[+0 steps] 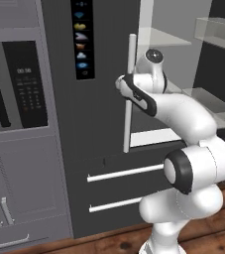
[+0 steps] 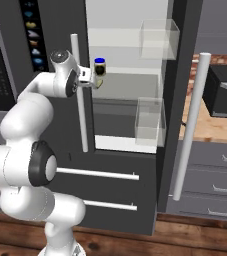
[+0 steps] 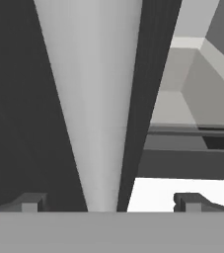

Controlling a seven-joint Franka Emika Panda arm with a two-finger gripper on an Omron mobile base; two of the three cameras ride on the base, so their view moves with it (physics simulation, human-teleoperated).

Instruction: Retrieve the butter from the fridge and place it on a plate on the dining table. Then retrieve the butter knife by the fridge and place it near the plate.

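- While the fridge stands with its right door swung wide, the job is barely begun — nothing has been fetched yet, so the trips to plate and dining table and the knife's retrieval are, I judge, all left to do.
- Spread wide and holding nothing, the gripper has its two small dark fingertips on either side of the white bar handle of the fridge's closed left door, not pinching it.
- A dark jar with a blue lid sits on a shelf just right of the hand; a small pale sliver beside it may be the butter, though it is too small to be sure.
- Materials: the fridge shell is matte dark grey, its handles smooth white cylinders, its interior white with translucent shelves and clear door bins.
- Left of the fridge, a grey cabinet holds a built-in microwave; on the far right a light wooden counter tops grey drawers — the floor is dark wood planks.
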